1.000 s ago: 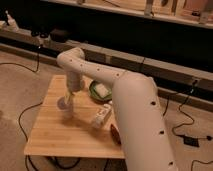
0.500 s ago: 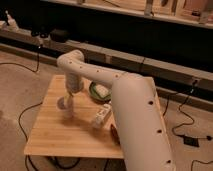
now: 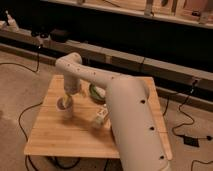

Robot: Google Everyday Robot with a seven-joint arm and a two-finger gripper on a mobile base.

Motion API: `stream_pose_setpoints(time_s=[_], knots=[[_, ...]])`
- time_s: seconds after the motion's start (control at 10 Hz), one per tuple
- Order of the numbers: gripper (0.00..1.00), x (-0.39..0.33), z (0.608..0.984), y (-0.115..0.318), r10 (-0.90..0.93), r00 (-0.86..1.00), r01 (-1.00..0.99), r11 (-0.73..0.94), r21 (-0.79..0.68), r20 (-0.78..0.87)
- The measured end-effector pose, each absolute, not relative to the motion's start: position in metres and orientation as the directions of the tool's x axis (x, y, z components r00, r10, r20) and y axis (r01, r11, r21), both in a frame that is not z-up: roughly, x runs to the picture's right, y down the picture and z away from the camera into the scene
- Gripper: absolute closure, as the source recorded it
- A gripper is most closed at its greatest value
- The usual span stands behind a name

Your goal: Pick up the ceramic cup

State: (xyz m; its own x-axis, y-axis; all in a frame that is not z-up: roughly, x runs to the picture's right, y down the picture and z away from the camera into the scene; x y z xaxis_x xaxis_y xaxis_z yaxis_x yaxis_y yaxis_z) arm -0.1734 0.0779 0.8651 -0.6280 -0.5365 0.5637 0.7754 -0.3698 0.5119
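Note:
The ceramic cup (image 3: 65,106) is small and pale with a round rim. It stands upright on the left part of the wooden table (image 3: 55,137). My white arm reaches in from the lower right and bends down at the elbow. My gripper (image 3: 68,96) hangs straight down over the cup, at its rim or just inside it. The gripper's tip blends with the cup, so I cannot tell whether they touch.
A white carton (image 3: 101,117) lies on the table to the right of the cup, next to my arm. A green round plate (image 3: 95,93) sits behind it, partly hidden by the arm. Black cables (image 3: 185,117) run on the floor, and a low ledge (image 3: 125,55) runs behind the table.

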Motion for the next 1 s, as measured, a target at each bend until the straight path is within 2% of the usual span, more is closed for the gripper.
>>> stream_pose_setpoints(time_s=[0.2,0.4,0.6,1.0], knots=[[0.61,-0.187,0.869,0.088,-0.523,-0.649,0.757,-0.368,0.54,0.553],[0.85,-0.202,0.86,0.088,-0.516,-0.674,0.729,-0.349,0.589,0.528],[0.99,-0.215,0.838,0.076,-0.546,-0.683,0.704,-0.314,0.637,0.485],[1.0,-0.2,0.763,0.036,-0.628,-0.656,0.678,-0.247,0.692,0.419]])
